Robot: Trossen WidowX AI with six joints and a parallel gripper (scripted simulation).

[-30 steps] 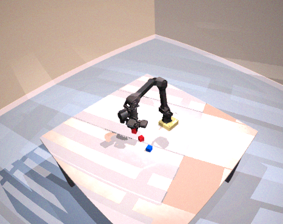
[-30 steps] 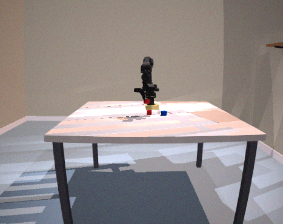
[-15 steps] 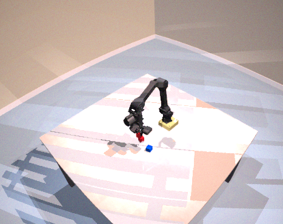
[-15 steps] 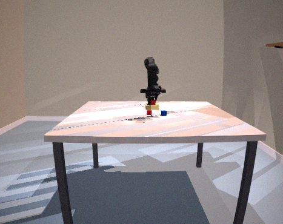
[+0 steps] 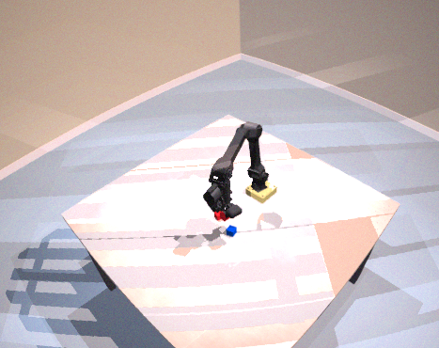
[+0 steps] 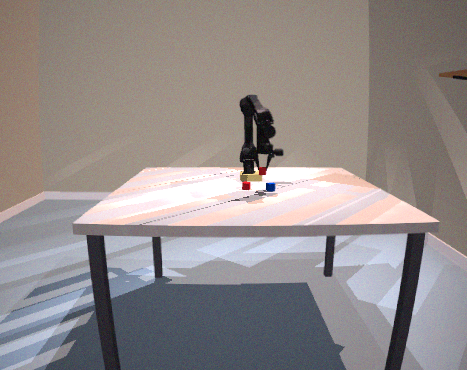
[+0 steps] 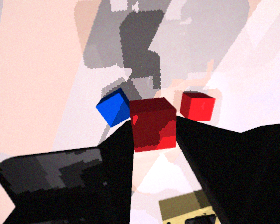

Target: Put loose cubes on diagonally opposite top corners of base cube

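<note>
Dark red cube (image 7: 153,124) sits between claw (image 7: 153,145) fingers, raised off bench (image 6: 337,210), clamped from both sides. Second red cube (image 7: 197,106) and blue cube (image 7: 113,107) lie on bench below, near middle, apart from each other. All three plain, matte, sharp-edged. Claw fingers black, blocky, partly closed, touching held cube's two opposite faces. Tan square arm mount (image 5: 260,191) stands toward far corner.

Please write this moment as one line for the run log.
claw: shut on red cube, lifted | second red cube: on table | blue cube: on table | stacking: not yet done
</note>
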